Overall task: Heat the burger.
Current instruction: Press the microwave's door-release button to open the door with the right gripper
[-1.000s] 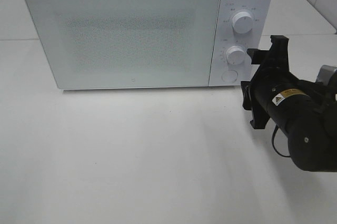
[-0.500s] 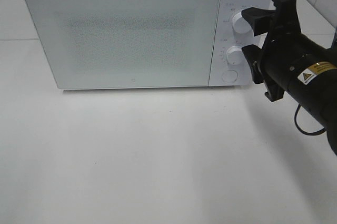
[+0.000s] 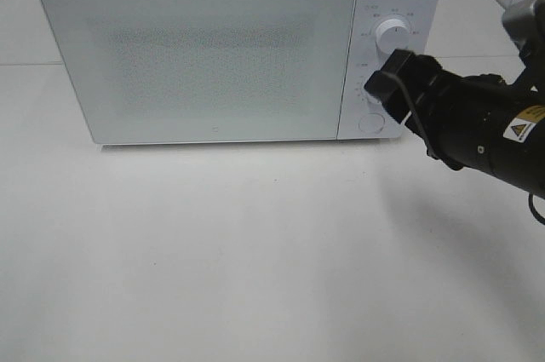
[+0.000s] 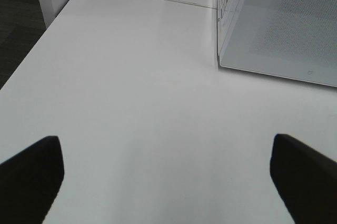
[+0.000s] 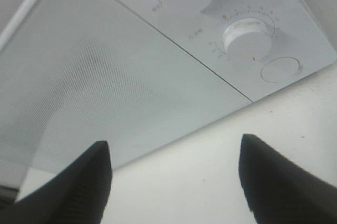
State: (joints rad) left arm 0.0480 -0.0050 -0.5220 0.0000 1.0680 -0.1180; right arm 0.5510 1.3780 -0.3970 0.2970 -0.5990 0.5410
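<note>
The burger shows in no view, presumably behind the shut microwave door (image 3: 204,55); the lower dial (image 5: 245,34) lies just ahead of the right hand (image 5: 174,150), released and empty and the nearer, while the left hand (image 4: 164,147), also released, hangs over the tabletop (image 3: 255,251) past the door's other end.

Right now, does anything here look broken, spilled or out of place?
Nothing stands out. The microwave sits square on the table with its door shut, and no cracks or spills show. The right hand hangs open in front of the lower knob, with nothing between its fingers.
</note>
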